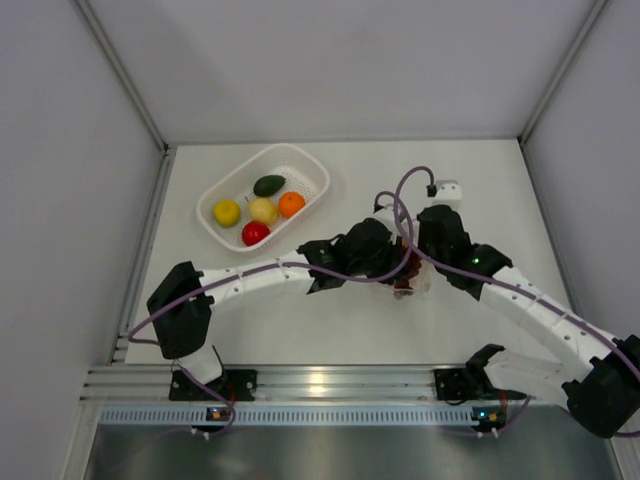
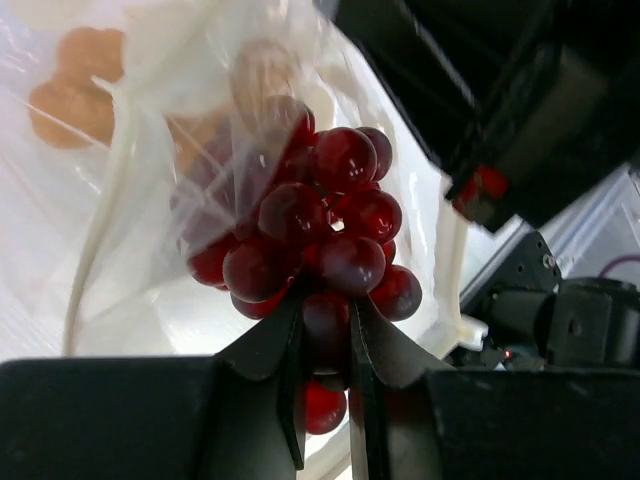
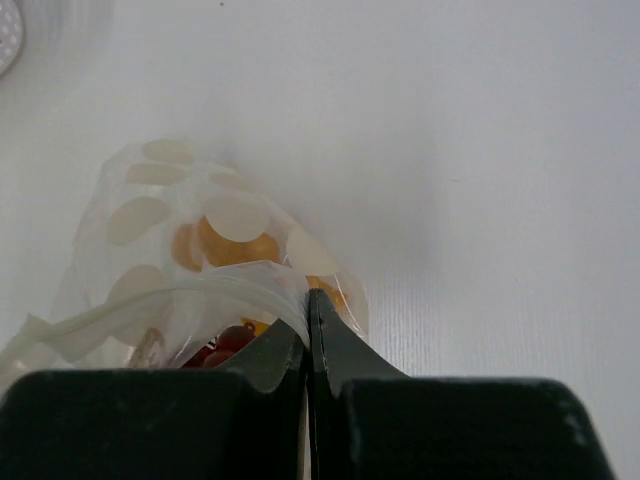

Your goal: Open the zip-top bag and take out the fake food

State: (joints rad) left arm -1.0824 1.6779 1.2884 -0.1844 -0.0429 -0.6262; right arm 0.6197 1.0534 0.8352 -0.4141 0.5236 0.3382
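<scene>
Here, we find the bag (image 3: 150,215) near the middle of the table (image 1: 450,165), held between the two grippers; we cannot tell whether it rests on the surface. The right gripper (image 3: 308,312) has its fingers pressed together on the bag's rim, pinching the film just beside the white zip strip. In the right wrist view the strip runs from that pinch toward the lower left, and the bag bulges away from the fingers. The left gripper (image 2: 325,335) pinches one grape at the near end of the grapes (image 2: 320,235). The bunch's long axis points straight away from the fingertips, its far end under the bag's film. An orange piece (image 3: 225,248) lies inside the bag. The basket (image 1: 312,168), well apart at the left rear, holds the avocado (image 1: 268,185), lemons (image 1: 227,212), orange (image 1: 291,204) and apple (image 1: 255,233).
</scene>
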